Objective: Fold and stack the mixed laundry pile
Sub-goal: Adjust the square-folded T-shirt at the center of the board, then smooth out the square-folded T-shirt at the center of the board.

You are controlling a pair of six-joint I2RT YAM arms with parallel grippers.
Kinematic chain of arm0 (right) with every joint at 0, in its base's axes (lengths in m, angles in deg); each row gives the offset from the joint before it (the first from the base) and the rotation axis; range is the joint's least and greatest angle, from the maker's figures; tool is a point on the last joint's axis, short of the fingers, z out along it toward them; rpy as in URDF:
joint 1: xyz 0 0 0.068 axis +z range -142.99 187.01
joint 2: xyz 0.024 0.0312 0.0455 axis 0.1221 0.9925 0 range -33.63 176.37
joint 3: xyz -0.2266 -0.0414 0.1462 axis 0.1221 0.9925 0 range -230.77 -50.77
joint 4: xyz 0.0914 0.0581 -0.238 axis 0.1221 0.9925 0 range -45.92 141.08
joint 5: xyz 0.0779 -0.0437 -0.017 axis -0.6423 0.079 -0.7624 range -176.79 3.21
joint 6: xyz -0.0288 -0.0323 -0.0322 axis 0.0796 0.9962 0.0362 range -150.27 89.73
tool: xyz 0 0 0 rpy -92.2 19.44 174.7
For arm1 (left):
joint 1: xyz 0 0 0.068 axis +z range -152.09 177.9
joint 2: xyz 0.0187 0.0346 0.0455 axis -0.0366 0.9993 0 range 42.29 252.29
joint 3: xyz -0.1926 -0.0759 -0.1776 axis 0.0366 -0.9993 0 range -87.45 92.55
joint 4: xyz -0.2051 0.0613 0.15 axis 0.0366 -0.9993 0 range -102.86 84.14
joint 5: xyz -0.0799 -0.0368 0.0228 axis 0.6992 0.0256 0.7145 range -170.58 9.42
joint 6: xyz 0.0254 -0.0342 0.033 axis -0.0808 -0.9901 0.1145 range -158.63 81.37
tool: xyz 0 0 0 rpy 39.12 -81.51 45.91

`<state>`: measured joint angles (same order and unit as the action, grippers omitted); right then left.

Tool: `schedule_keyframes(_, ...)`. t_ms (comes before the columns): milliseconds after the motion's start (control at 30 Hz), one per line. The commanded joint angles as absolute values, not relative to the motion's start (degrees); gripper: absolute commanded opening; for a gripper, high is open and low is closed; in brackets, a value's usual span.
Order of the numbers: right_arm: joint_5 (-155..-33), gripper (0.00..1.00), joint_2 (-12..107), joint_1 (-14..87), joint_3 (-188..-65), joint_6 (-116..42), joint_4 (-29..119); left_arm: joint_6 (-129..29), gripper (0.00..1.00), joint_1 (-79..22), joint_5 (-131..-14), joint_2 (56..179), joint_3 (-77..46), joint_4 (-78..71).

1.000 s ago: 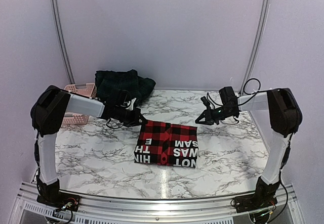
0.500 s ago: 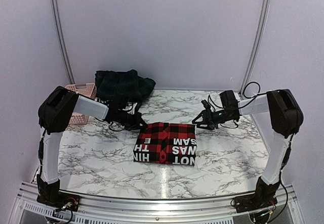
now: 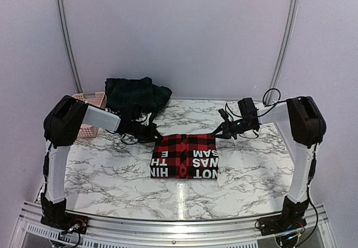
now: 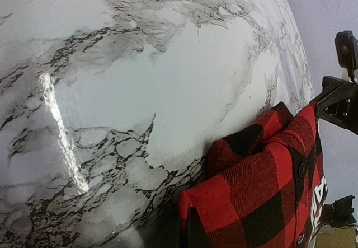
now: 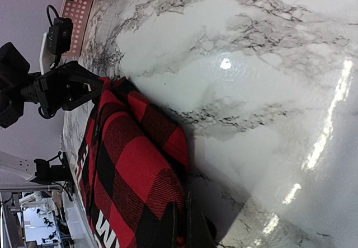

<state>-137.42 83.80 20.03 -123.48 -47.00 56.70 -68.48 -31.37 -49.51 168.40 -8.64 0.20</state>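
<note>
Right wrist, unlike left wrist, shows basket (image 5: 75,13) beyond checked shirt (image 5: 134,169).

Left arm (image 3: 53,169) and right arm (image 3: 302,169) show white links, black joints, black cables.

Table top (image 3: 100,169): marble-patterned, smooth and highly glossy; it threw back bright glare streaks. Red-and-black checked shirt (image 3: 184,150), mid-table: soft woven cloth, matt, and its fine weave showed in the wrist views. The white lettering looked printed. Dark green plaid piece (image 3: 134,94), far-left corner: matt cloth. Pink basket (image 3: 89,98), left edge: perforated plastic. Rail (image 3: 140,225) along near edge: bare metal that had a dull sheen.
</note>
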Motion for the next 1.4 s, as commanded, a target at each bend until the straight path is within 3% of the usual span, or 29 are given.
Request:
schedule_keyframes(0,-130.15,0.0,84.28,19.96,-125.56,-45.0,58.13,-67.97,0.0,-30.57,-53.82,170.86,-7.46,-2.2)
schedule_keyframes(267,-124.38,0.0,87.05,22.13,-126.98,-44.18,56.36,-67.67,0.01,-29.52,-58.83,168.8,-10.14,-2.44)
schedule_keyframes(333,-124.5,0.29,84.07,22.05,-128.64,-44.73,56.91,-66.82,0.33,-29.39,-60.46,164.67,-10.96,-1.61)
schedule_keyframes(367,-124.36,0.39,82.16,22.04,-129.64,-44.85,57.48,-66.14,0.41,-29.35,-61.09,162.42,-11.02,-1.21)
schedule_keyframes(467,-124.0,0.63,76.4,21.96,-132.67,-45.13,58.94,-63.88,0.95,-29.34,-64.23,155.54,-10.54,-2.3)
schedule_keyframes(500,-123.94,0.68,74.5,21.97,-133.55,-44.86,59.68,-62.87,0.98,-29.34,-65.37,153.15,-10.43,-3.0)
schedule_keyframes(567,-124.6,0.79,71.16,21.91,-134.67,-44.08,60.94,-60.29,0.99,-29.34,-67.4,148.31,-10.1,-5.13)
schedule_keyframes(733,-129.43,0.84,62.64,23.6,-132.11,-45.0,62.41,-50.51,0.99,-30.96,-64.95,134.89,-10.66,-9.94)
schedule_keyframes(900,-135.28,0.94,55.81,27.84,-124.61,-50.57,58.09,-68.06,0.99,-30.66,-56.9,127.52,-18.7,-0.89)
schedule_keyframes(1000,-139.59,0.96,54.49,31.41,-116.22,-59.04,49.03,-75.25,0.99,-33.45,-48.65,129.66,-21.16,3.72)
schedule_keyframes(1233,-141.78,0.96,57.88,40.15,-105.1,-77.05,28.7,-84.83,0.99,-47.79,-53.49,135.92,-26.78,6.44)
schedule_keyframes(1367,-142.04,0.95,61.42,41.34,-100.9,-85.16,18.23,-89.18,0.99,-50.44,-48.49,143.66,-24.63,8.77)
